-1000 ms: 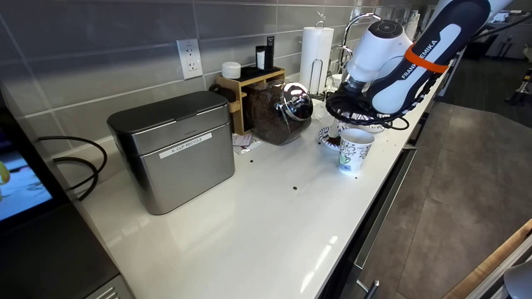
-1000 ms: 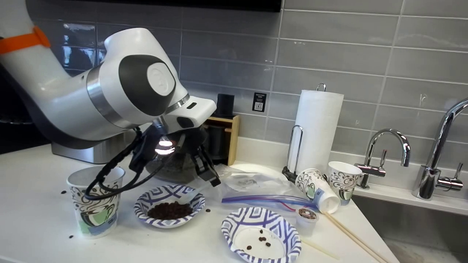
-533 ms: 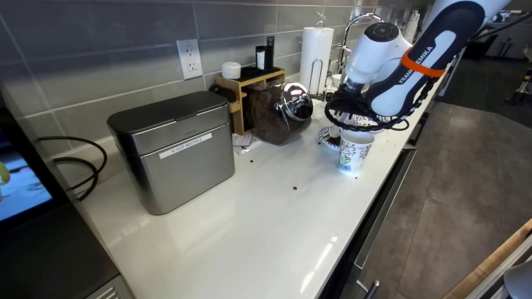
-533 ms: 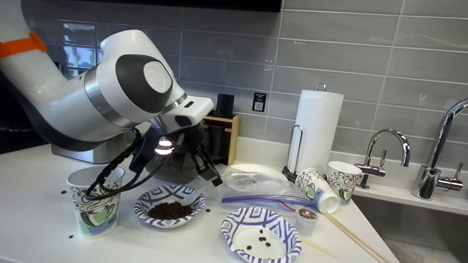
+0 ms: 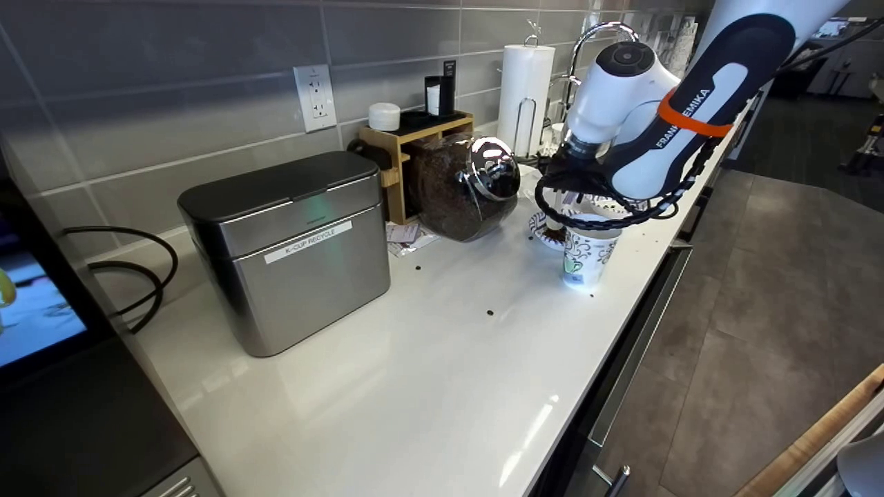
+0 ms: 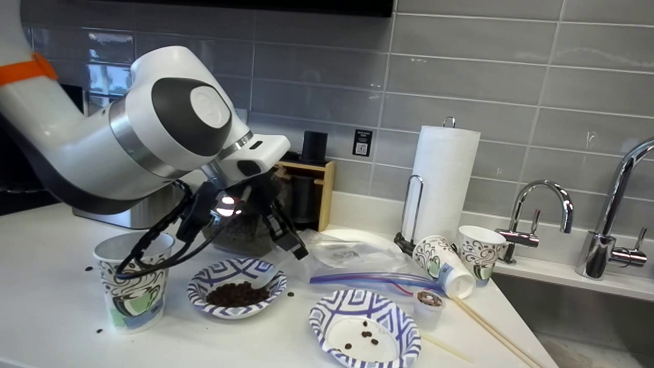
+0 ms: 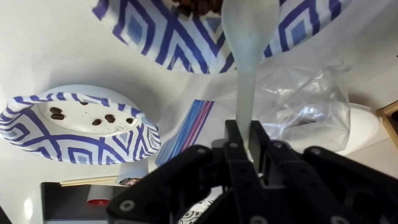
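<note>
Spoon [image 7: 246, 81], pinched in the claw [image 7: 244, 128], slants down over the left bowl [image 6: 225, 272] in an exterior view; scooping beans [image 6: 236, 295] seems in hand, next calling for a steady, shallow dip.

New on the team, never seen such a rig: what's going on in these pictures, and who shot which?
A single robot arm reaches over a counter. Two pictures come from cameras standing outside it, in different places; the close-up comes from a camera on the wrist, so the fingers show at the bottom. They are closed on a spoon, its scoop end in or over a patterned bowl of dark beans; which, I can't tell. Nearby are a second bowl with a few beans, an upright cup and a plastic bag. Also there: paper towels, a jar and a bin.
</note>
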Available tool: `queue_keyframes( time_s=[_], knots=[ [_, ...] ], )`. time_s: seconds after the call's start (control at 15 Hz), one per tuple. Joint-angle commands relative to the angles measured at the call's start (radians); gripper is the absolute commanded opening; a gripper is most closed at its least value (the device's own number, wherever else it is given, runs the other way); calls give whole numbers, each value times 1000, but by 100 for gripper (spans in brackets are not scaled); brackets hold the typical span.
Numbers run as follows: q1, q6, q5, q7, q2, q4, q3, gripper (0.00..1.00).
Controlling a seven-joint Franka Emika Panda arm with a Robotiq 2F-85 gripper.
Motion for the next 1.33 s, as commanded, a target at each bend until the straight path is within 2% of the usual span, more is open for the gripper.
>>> queue_keyframes(
  time_s=[0.0, 0.47, 0.67, 1.27],
  knots=[
    [66, 23, 139, -82, 58, -23, -37, 3],
    [101, 9, 328, -232, 96, -33, -24, 3],
    [96, -9, 385, -285, 94, -29, -11, 3],
    [85, -54, 479, -391, 67, -27, 11, 3]
  ],
)
